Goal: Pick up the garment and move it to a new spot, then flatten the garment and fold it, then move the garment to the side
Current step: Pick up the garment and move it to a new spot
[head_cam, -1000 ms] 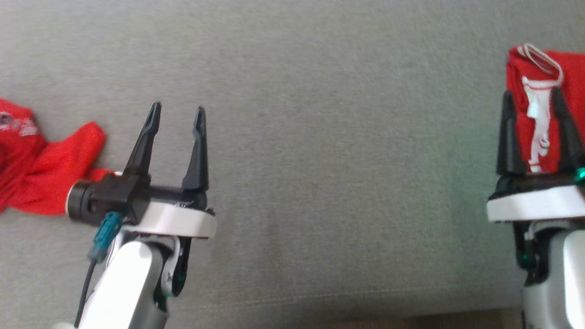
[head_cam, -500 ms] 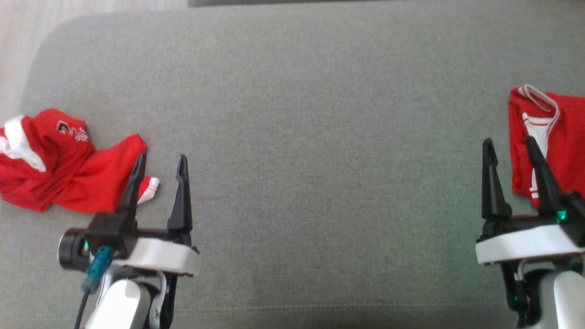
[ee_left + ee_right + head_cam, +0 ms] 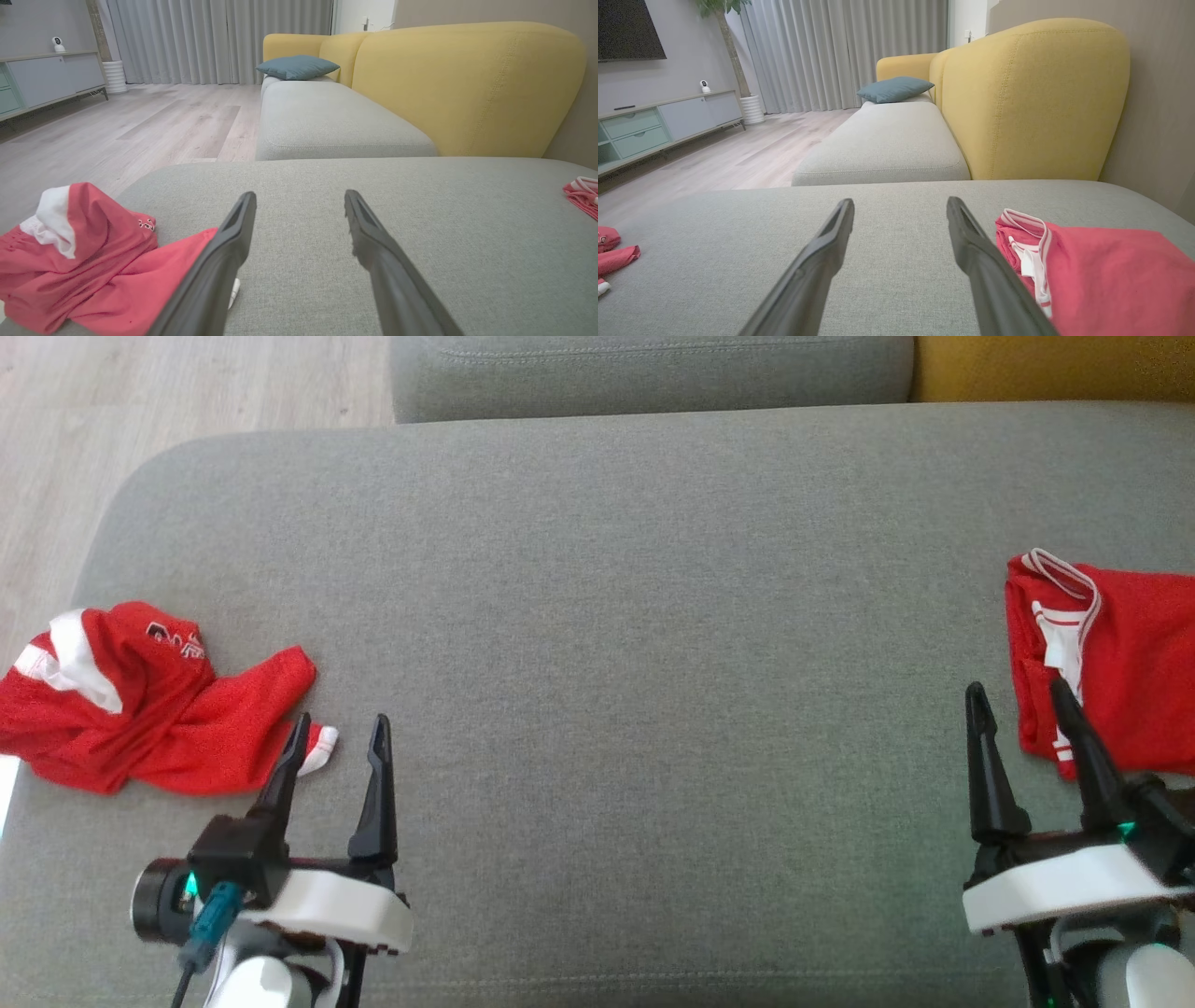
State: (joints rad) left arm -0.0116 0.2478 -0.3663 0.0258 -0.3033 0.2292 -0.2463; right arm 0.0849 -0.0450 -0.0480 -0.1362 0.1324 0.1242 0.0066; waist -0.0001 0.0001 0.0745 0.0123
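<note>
As you looked down through the head view, the left gripper [image 3: 340, 721] stood at the lower left with its two fingers spread wide and nothing between them. Its outer fingertip overlapped the near edge of the crumpled red garment [image 3: 140, 709], though whether it touched the cloth could not be told from above. That garment lay bunched at the left end of the grey seat cushion [image 3: 635, 616]. The right gripper [image 3: 1016, 687], equally wide and empty, stood at the lower right, just beside the folded red garment [image 3: 1130, 663], which lay flat at the cushion's right end.

Left wrist view: you saw the left gripper [image 3: 300, 195] gaping over bare cushion, with the crumpled red garment [image 3: 93, 261] beside the finger at that view's left. A yellow backrest [image 3: 467, 88] and a blue pillow [image 3: 296, 66] stood beyond.

Right wrist view: the right gripper [image 3: 901, 201] was parted and held nothing. The folded red garment [image 3: 1111, 270] lay just beside the finger at that view's right.
</note>
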